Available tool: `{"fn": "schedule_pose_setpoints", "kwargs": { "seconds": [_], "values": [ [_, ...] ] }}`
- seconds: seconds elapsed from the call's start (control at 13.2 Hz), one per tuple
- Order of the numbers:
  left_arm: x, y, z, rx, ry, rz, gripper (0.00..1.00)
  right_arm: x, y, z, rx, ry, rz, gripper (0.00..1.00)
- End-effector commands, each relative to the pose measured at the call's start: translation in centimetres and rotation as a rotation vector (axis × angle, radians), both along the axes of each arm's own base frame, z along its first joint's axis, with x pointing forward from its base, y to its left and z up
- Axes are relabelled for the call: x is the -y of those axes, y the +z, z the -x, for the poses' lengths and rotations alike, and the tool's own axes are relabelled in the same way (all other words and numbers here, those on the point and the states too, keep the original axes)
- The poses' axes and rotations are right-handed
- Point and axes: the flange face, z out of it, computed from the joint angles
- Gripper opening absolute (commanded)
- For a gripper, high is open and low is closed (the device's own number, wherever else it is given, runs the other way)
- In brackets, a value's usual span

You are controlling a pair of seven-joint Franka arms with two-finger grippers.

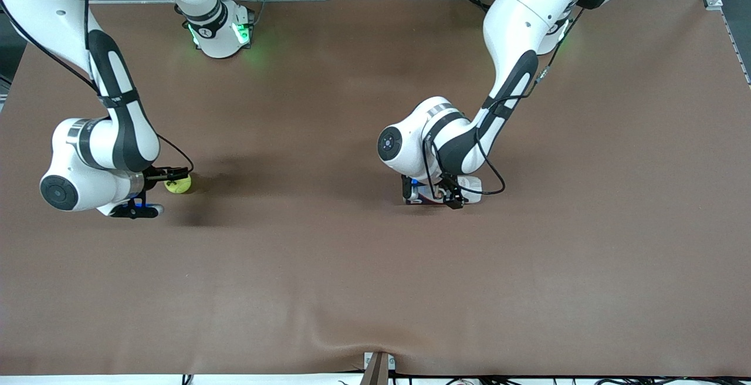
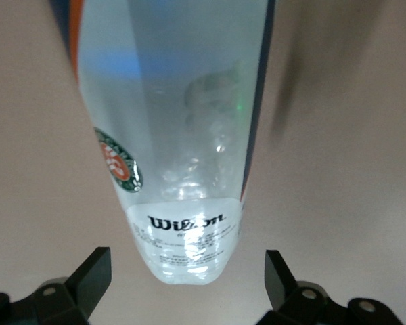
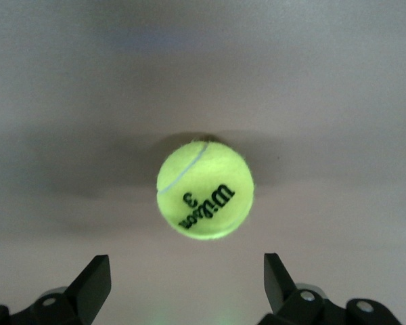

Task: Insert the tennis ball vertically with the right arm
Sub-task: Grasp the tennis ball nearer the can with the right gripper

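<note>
At mid-left of the front view, the right gripper hangs spread beside the ball and should straddle it squarely, while the spread left gripper flanks the can.

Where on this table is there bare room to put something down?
Bare brown cloth lies between the tennis ball and the clear ball can, and all along the edge nearest the front camera. It is crowded only around those two, where the right gripper and left gripper hover open.
</note>
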Motion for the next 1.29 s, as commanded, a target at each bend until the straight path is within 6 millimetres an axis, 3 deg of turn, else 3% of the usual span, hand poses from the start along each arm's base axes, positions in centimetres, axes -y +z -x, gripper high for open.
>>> {"fn": "schedule_pose_setpoints", "kwargs": {
  "seconds": [0.0,0.76,0.84,0.91,0.99,1.22],
  "values": [
    [-0.5,-0.3,0.4,0.005,-0.002,-0.029,1.00,0.2,-1.7,0.1,0.006,0.024,0.007,1.00],
    [-1.0,-2.2,0.6,0.039,0.028,-0.062,1.00,0.7,-5.0,0.0,0.019,0.019,0.010,1.00],
    [-1.0,-2.6,0.5,0.046,0.027,-0.068,1.00,0.7,-5.0,0.0,0.021,0.019,0.010,0.92],
    [-1.0,-2.8,0.4,0.047,0.030,-0.066,1.00,0.8,-5.0,0.0,0.022,0.018,0.010,0.66],
    [-0.9,-2.8,0.3,0.053,0.029,-0.059,1.00,0.7,-5.0,-0.1,0.024,0.022,0.010,0.51],
    [-1.3,-3.3,-0.4,0.063,0.029,-0.033,1.00,1.2,-4.7,-0.1,0.024,0.055,-0.010,0.17]
  ]
}}
